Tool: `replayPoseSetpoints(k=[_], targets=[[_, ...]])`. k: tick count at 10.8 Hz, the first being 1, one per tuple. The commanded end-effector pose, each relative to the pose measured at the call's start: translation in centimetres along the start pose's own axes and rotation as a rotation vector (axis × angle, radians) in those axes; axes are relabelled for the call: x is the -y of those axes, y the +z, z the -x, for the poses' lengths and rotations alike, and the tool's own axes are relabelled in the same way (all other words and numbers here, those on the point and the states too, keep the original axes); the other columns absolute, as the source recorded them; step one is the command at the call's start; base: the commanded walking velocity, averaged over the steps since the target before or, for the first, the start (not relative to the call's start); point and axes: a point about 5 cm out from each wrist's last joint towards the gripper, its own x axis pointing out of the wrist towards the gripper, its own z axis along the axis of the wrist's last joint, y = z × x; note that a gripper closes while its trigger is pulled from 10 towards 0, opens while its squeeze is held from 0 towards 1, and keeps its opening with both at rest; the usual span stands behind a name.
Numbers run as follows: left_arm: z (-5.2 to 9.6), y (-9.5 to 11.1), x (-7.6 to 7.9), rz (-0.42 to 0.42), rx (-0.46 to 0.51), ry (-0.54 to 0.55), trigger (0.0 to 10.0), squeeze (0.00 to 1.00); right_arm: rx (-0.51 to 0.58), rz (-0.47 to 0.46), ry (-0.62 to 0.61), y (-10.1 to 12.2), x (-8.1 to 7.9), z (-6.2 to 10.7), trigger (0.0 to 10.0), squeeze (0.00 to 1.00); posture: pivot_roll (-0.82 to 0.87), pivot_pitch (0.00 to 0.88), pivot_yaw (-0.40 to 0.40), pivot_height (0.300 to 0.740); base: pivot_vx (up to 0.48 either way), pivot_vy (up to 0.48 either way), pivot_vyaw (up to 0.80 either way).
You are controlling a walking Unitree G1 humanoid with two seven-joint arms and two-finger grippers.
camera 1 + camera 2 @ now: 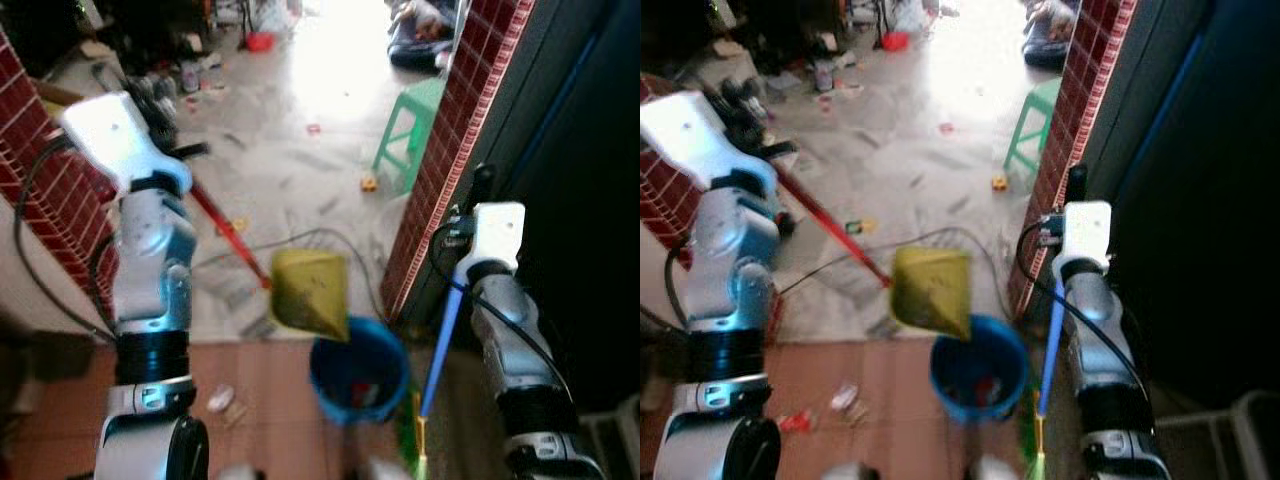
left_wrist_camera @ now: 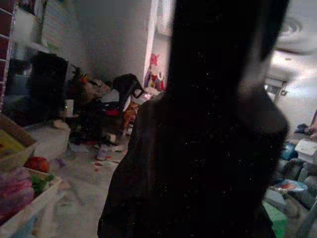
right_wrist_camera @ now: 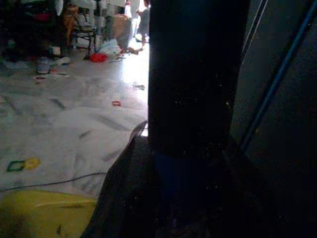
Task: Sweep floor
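Observation:
A yellow dustpan on a red handle hangs tilted over a blue bucket, its lip at the bucket's rim. My left gripper is raised at the left and shut on the handle's upper end. At the right, my right gripper is shut on a broom's blue handle, which shows as blue between the dark fingers in the right wrist view. The broom's green bristles touch the floor beside the bucket.
A red-brick pillar and a dark panel stand close on the right, with another brick wall on the left. A green stool, a cable and scattered litter lie on the pale floor ahead. Clutter lines the far side.

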Motion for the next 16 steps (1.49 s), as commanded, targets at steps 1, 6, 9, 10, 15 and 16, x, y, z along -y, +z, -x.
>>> replayPoseSetpoints(k=[1, 6, 9, 10, 15, 16], targets=[[-0.1, 1.3, 0.1, 0.003, 0.063, -0.017, 10.0, 0.00, 0.043, 0.004, 0.016, 1.0, -0.5, -0.4, 10.0, 0.00, -0.02, 0.001, -0.026, 0.740, 0.000, 0.000, 0.00], [1.3, 0.4, 4.5, -0.067, 0.030, -0.408, 10.0, 0.00, 0.048, 0.009, 0.015, 1.2, -0.5, -0.7, 10.0, 0.00, -0.02, 0.000, -0.026, 0.740, 0.000, 0.000, 0.00], [2.6, 0.3, 7.4, -0.071, 0.028, -0.650, 10.0, 0.00, 0.053, 0.010, 0.019, 1.2, -0.6, -0.9, 10.0, 0.00, -0.02, 0.000, -0.026, 0.740, 0.000, 0.000, 0.00], [3.2, 0.0, 8.5, -0.046, -0.002, -0.742, 10.0, 0.00, 0.053, 0.011, 0.019, 1.2, -0.6, -0.9, 10.0, 0.00, -0.01, 0.000, -0.027, 0.740, 0.000, 0.000, 0.00], [6.9, 0.0, 12.3, -0.236, -0.011, -1.210, 10.0, 0.00, 0.053, 0.013, 0.019, 1.1, -0.6, -1.0, 10.0, 0.00, -0.02, 0.000, -0.024, 0.740, 0.000, 0.000, 0.00], [7.4, 0.2, 12.6, -0.309, 0.041, -1.257, 10.0, 0.00, 0.055, 0.016, 0.022, 1.1, -0.7, -1.0, 10.0, 0.00, -0.02, 0.000, -0.026, 0.740, 0.000, 0.000, 0.00]])
